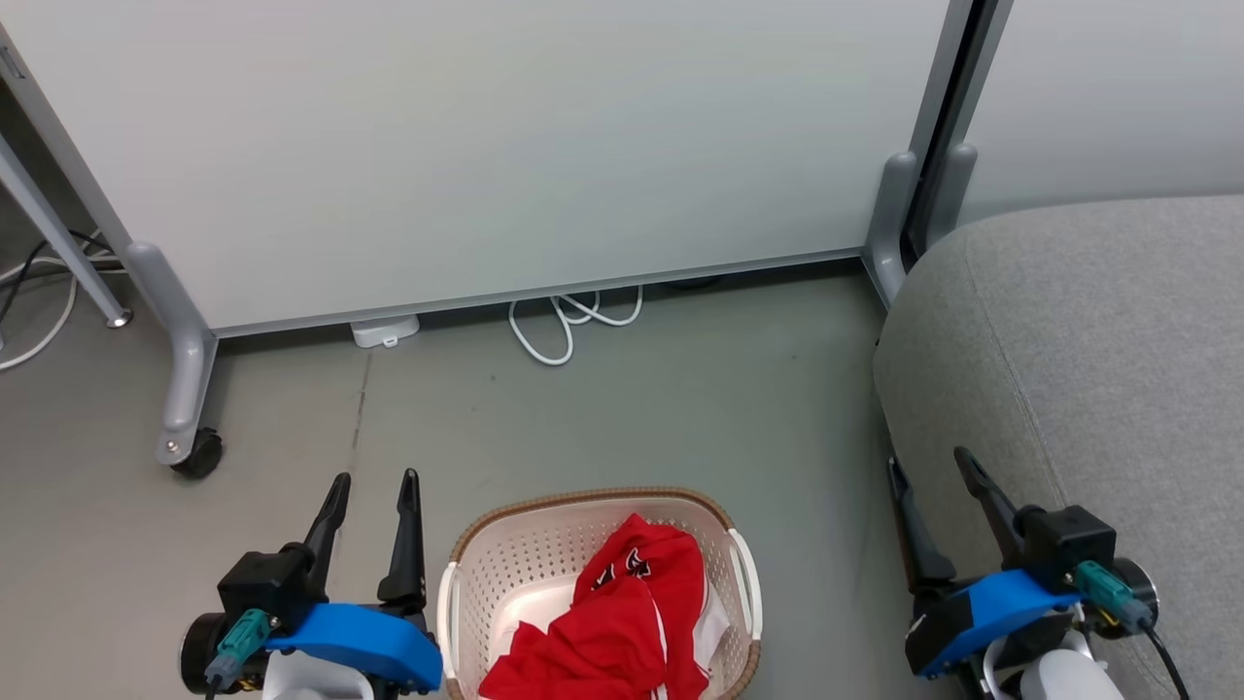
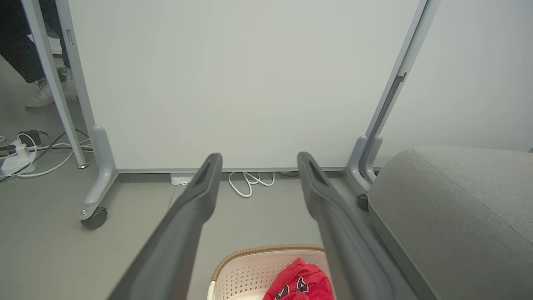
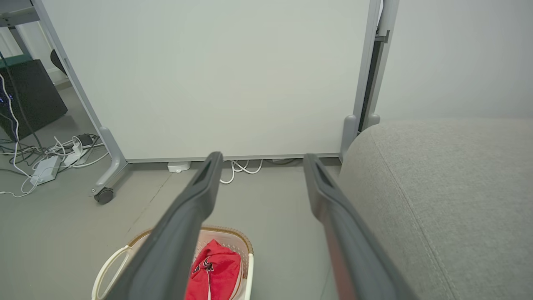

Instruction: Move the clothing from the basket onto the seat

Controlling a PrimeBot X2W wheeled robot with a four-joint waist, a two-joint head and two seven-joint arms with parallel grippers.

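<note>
Head view: shows soft bright-red sports clothing with white trim [image 1: 632,603] heaped inside cream perforated plastic laundry basket with brown woven-look rim [image 1: 525,569] at six o'clock, on plain grey floor [image 1: 632,418]. Puts large grey woven-fabric upholstered seat [image 1: 1098,340] at three o'clock, bare of any garment as far as visible. Finds left gripper with two long dark fingers [image 1: 375,476] at seven o'clock, just beside basket, jaws spread and holding nothing. Finds right gripper [image 1: 927,457] at four o'clock, near seat's edge, likewise spread and empty.

Left wrist view: looks between parted fingers toward white partition panel [image 2: 250,83] at twelve o'clock. Catches basket's far rim and a red fold at six o'clock, seat at four o'clock.

Right wrist view: catches basket with red cloth at seven o'clock, seat from three to five o'clock, nothing red on it.

Judged as not yet begun: yet to reach in, grasp, lift and lay on seat.
</note>
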